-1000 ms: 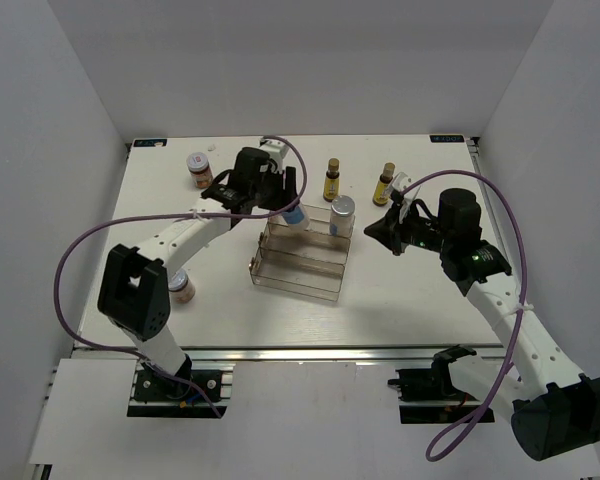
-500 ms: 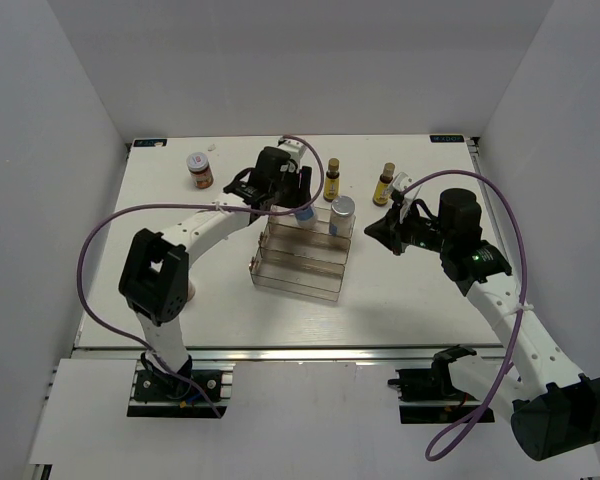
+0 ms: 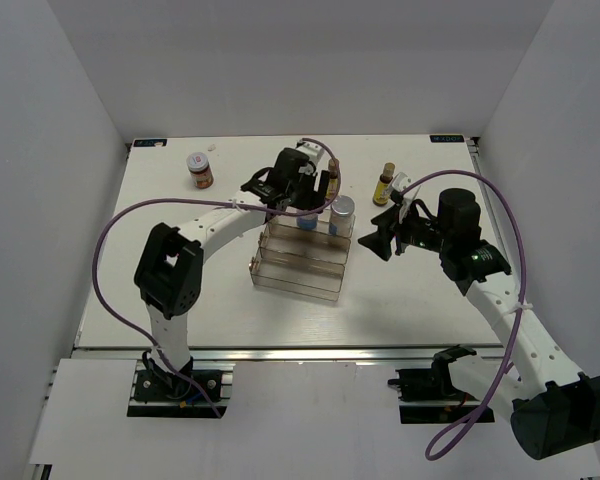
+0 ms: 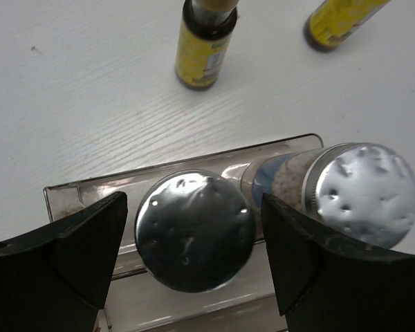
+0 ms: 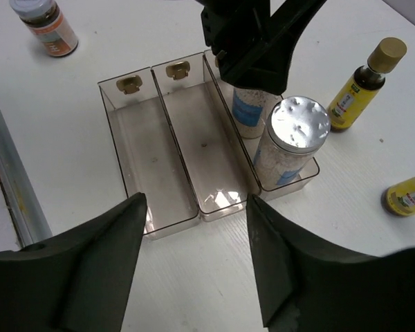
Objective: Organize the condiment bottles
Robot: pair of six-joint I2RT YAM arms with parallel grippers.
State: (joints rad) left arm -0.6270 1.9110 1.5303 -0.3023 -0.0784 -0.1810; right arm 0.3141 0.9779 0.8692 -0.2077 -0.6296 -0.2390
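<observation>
Directly beneath the left gripper [image 4: 194,200] stands a white bottle with a silver cap and blue label [image 4: 196,234]. It is upright in one trough of a clear stepped plastic rack [image 3: 295,272] that has three troughs. The gripper's black fingers [image 4: 76,256] flank the cap, spread nearly fully open, with a thin gap on either side. A second white silver-capped bottle [image 4: 365,196] stands just to that gripper's right, in the same trough.

Two amber bottles stand beyond the gripper on the white table [image 3: 420,300]: a slim amber bottle with a gold cap [image 4: 206,41] straight ahead, and a second amber bottle [image 4: 339,21] further right. Only one squat red-labelled jar [image 3: 200,171] shows, well off to the gripper's left.

The left arm reaches forward over the rack. The right gripper [image 5: 197,200] hovers beside the rack, facing it, spread wide and holding nothing.
</observation>
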